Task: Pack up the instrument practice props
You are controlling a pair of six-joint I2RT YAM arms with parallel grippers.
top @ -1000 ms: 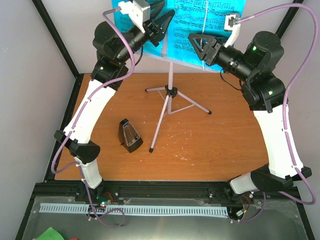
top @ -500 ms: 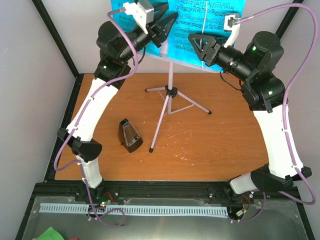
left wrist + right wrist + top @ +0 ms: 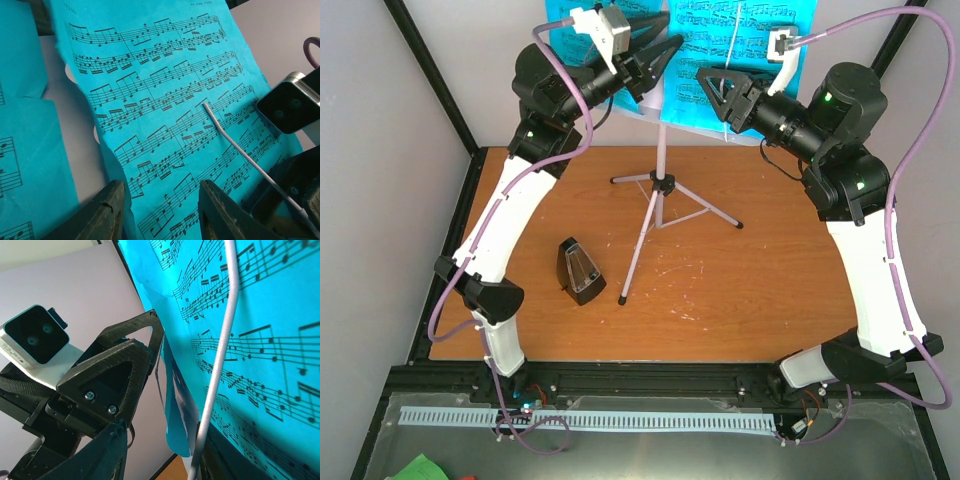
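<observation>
The left gripper's (image 3: 161, 197) fingers (image 3: 107, 210) stand parted at the left edge of the right-hand cyan music sheet, clasping nothing. The pages, propped high on the grey music stand (image 3: 660, 150), look thin, limp and easily torn, so pinching a free edge seems wisest. The right gripper's (image 3: 165, 447) fingers are likewise parted, the wire page holder (image 3: 220, 340) between them. Below, the metronome (image 3: 580, 270) sits on the scuffed wooden counter (image 3: 770, 290), with pale walls (image 3: 380, 150) close by.

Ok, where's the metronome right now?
In the top view the metronome sits on the wooden table, left of centre, just left of the foot of the music stand's nearest leg.
</observation>
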